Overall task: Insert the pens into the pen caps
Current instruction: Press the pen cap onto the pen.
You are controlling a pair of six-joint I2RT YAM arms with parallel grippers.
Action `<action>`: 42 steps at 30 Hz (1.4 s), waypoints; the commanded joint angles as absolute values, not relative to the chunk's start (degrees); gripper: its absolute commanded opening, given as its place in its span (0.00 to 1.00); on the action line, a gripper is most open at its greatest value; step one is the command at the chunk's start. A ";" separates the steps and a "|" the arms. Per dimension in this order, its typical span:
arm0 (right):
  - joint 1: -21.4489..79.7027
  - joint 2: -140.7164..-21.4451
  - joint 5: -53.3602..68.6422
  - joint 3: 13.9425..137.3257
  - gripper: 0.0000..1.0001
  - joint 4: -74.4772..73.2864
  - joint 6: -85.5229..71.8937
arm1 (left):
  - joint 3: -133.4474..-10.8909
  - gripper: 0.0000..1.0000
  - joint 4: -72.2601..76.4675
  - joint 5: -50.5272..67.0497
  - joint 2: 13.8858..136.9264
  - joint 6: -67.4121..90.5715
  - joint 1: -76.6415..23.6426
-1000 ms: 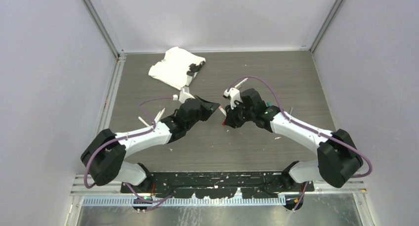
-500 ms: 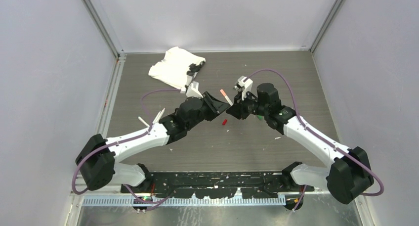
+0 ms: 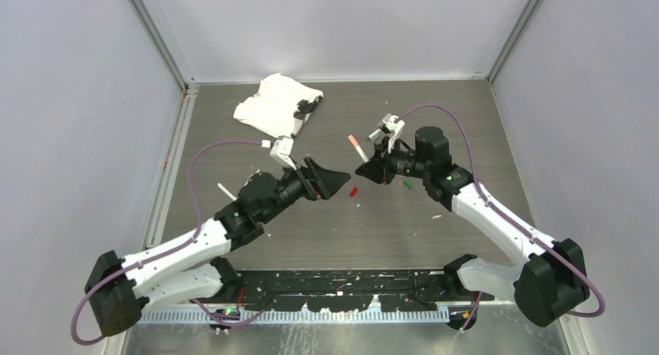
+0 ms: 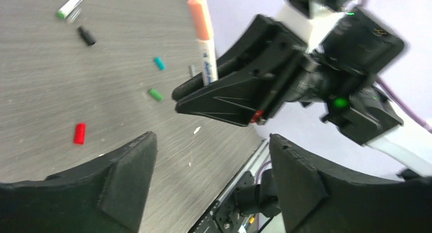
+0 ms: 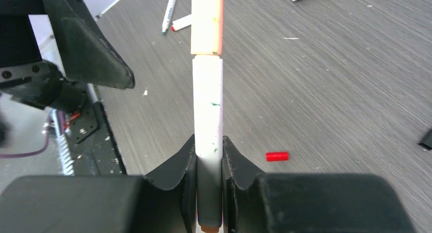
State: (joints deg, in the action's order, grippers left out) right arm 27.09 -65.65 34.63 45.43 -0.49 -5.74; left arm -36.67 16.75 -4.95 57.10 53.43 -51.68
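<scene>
A red pen cap [image 3: 353, 191] lies on the table [image 3: 466, 122] just nearer than the gap between the two grippers, a green pen cap [image 3: 407, 183] to its right. The left gripper [image 3: 334, 178] stands spread wide, nothing in its jaws, facing the right gripper [image 5: 209, 151], which is clenched on the tail of a white pen [image 5: 207, 105]. Held above the table, the pen's long axis slants toward the far left, its salmon cap [image 5: 207, 19] on the far end.
</scene>
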 commanded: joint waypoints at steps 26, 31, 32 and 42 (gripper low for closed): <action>22.78 -63.47 65.98 46.83 0.01 14.98 -21.95 | -39.26 0.79 49.97 8.43 62.36 38.22 -48.29; 22.77 -63.74 66.85 46.68 0.01 14.77 -21.44 | -40.19 0.71 53.59 7.53 65.18 41.30 -47.20; 22.77 -63.80 66.92 46.72 0.01 14.72 -21.37 | -40.25 0.71 54.26 7.68 65.57 41.83 -46.98; 22.83 -64.16 66.71 46.98 0.01 13.37 -20.39 | -41.04 0.64 59.09 9.22 68.74 44.96 -46.43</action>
State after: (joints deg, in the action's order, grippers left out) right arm 23.00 -64.14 65.76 46.72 11.99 -20.88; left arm -38.79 53.04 8.32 68.07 43.68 -46.74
